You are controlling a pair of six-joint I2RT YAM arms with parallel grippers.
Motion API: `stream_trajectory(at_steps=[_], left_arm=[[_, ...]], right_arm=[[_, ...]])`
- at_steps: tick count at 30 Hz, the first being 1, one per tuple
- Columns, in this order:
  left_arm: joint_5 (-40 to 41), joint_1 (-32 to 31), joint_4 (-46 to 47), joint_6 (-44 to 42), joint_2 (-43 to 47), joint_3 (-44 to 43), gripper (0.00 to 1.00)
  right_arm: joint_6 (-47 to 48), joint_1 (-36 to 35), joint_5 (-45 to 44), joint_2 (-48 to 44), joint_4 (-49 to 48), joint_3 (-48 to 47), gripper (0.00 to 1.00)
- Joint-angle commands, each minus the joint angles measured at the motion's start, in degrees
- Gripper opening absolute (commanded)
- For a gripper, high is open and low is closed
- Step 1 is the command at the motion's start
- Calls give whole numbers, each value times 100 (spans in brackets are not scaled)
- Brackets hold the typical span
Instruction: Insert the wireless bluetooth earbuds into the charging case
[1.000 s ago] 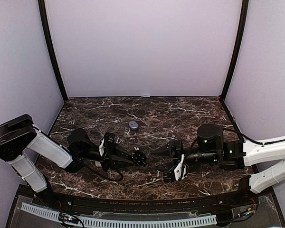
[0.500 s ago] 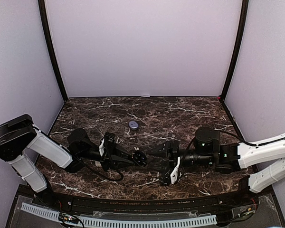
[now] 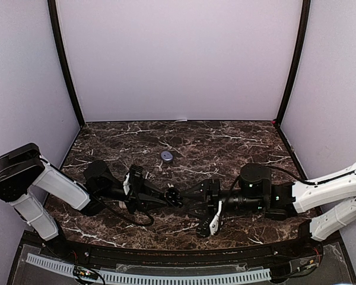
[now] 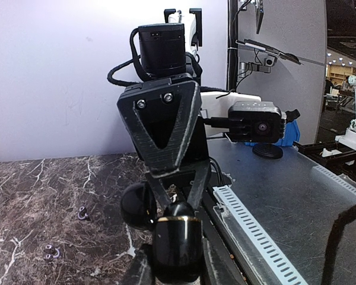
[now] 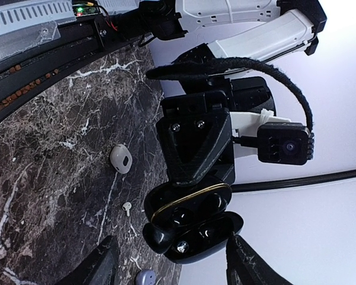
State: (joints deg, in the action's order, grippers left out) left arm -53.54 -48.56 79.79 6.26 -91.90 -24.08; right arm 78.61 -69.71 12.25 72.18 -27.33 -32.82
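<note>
Sliding leftward since a second ago, the right gripper (image 3: 194, 211) is spreading its jaws wide and empty near the open black charging case (image 5: 193, 228), which the left gripper (image 3: 168, 196) is clamping tightly; a white earbud (image 5: 126, 206) is lying loose on the marble table (image 3: 237, 139) below.

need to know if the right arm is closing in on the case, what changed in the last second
The right gripper slid left over the table toward the open black charging case, its fingers apart and gripping nothing. Nothing was taken or let go. The left gripper stayed shut on the case, and the small grey disc did not move.
</note>
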Motion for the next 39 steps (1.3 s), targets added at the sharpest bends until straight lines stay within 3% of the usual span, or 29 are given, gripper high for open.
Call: stream_trajectory(at_steps=[1, 39], left_arm=[[-36, -31, 54, 20, 185, -75, 0], [-79, -31, 46, -87, 159, -80, 0]], right_arm=[[28, -67, -74, 75, -389, 34, 61], [-773, -104, 161, 283, -1101, -237, 56]])
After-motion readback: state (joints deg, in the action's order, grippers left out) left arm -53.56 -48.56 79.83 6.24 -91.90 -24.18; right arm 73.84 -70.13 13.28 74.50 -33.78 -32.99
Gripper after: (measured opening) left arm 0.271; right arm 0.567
